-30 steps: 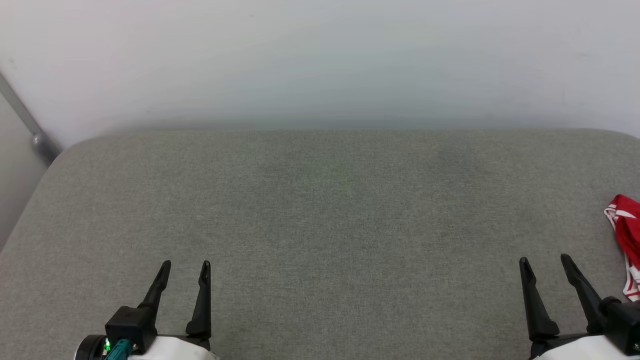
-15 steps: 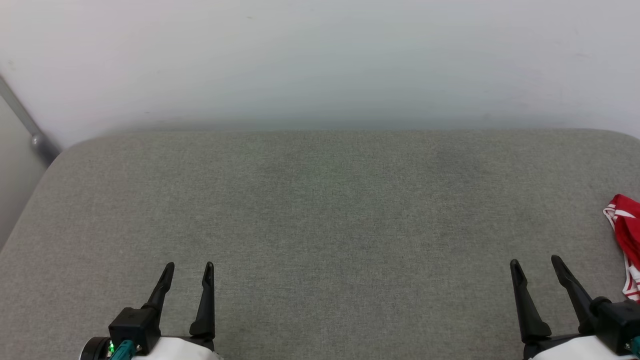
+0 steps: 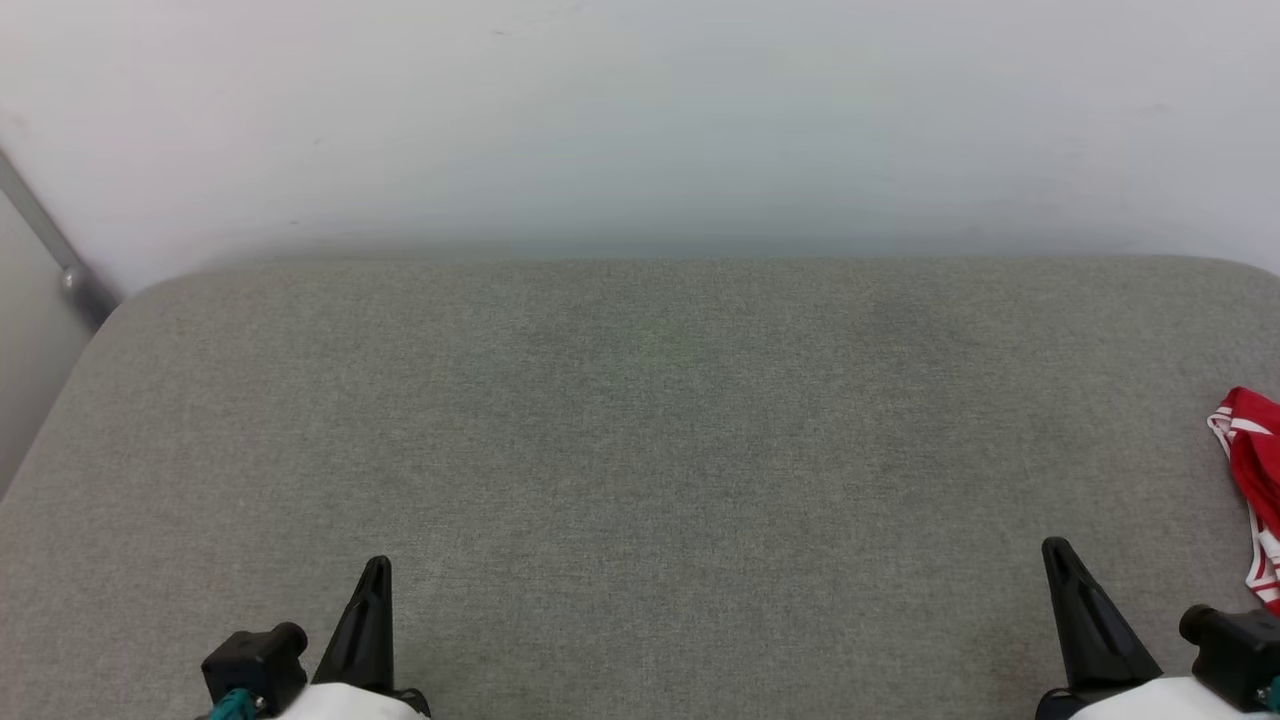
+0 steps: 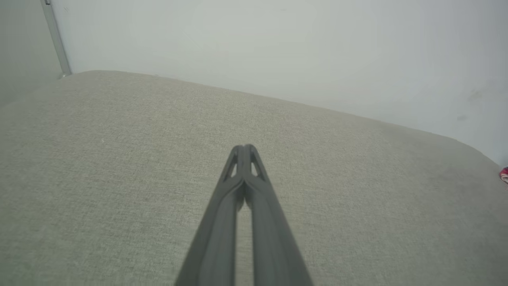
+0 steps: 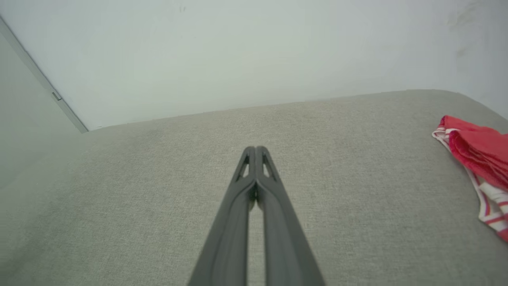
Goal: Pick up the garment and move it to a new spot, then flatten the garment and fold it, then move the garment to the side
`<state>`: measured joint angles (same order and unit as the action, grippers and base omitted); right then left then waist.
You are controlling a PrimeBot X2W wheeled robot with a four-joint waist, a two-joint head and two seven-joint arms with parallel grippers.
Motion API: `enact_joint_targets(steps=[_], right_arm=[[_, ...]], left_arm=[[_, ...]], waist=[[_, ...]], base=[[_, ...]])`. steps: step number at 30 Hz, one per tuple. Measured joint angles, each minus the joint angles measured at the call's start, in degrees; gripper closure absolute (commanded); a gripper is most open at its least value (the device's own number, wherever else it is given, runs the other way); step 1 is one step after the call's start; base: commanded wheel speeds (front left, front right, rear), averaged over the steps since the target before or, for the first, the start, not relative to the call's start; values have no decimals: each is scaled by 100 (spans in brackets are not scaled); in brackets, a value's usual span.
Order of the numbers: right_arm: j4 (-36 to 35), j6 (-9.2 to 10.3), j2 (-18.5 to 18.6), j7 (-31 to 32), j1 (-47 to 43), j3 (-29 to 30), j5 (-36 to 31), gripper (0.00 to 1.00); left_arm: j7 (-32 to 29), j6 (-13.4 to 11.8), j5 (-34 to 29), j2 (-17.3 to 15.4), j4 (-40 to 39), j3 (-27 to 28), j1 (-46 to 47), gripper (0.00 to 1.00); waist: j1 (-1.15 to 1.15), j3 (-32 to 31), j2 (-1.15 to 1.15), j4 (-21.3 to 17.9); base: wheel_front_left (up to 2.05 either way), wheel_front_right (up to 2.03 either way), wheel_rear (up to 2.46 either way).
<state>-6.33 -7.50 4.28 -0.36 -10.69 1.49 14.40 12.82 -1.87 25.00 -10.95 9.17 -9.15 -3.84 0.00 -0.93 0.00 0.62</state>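
The garment (image 3: 1250, 470) lies bunched at the right edge of the bench (image 3: 640, 420), roughly midway between the far edge and the near one. The head view's right border cuts it off, so just a red fold and a strip of red-and-white striped trim show. In the right wrist view the garment (image 5: 476, 151) is a heap of red cloth with the striped band curling along its near side, resting flat on the grey fabric cover. In the left wrist view it is a small red speck (image 4: 504, 174) at the far right.

Nearest to it is the right claw (image 3: 1060, 565), held well above the near right part of the bench, beside the garment but clearly apart from it and holding nothing. Its two dark fingers are pressed together into a single point, and the right wrist view shows the tips (image 5: 254, 150) meeting with no gap over bare grey fabric.

The left claw (image 3: 375, 570) sits over the near left part of the bench, well apart from the garment. It is likewise closed and empty, with the tips (image 4: 244, 149) touching in the left wrist view.

The bench has rounded far corners and a plain grey woven cover. Behind its far edge stands a white wall (image 3: 640, 120), and a slanting grey metal bar (image 3: 45, 235) runs down past the far left corner.
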Motion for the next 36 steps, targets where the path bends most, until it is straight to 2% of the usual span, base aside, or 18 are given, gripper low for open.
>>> enact_joint_targets(steps=[17, 36], right_arm=[[468, 0, 34, 65, 355, -8, 1851, 100], [875, 1, 63, 141, 692, 23, 3486, 100]], left_arm=[[-417, 215, 1497, 178, 114, 345, 198, 100], [-820, 391, 2877, 341, 214, 665, 406, 100]], waist=[[0, 16, 0, -9], [0, 34, 0, -19]], base=[[0, 0, 0], [0, 0, 0]])
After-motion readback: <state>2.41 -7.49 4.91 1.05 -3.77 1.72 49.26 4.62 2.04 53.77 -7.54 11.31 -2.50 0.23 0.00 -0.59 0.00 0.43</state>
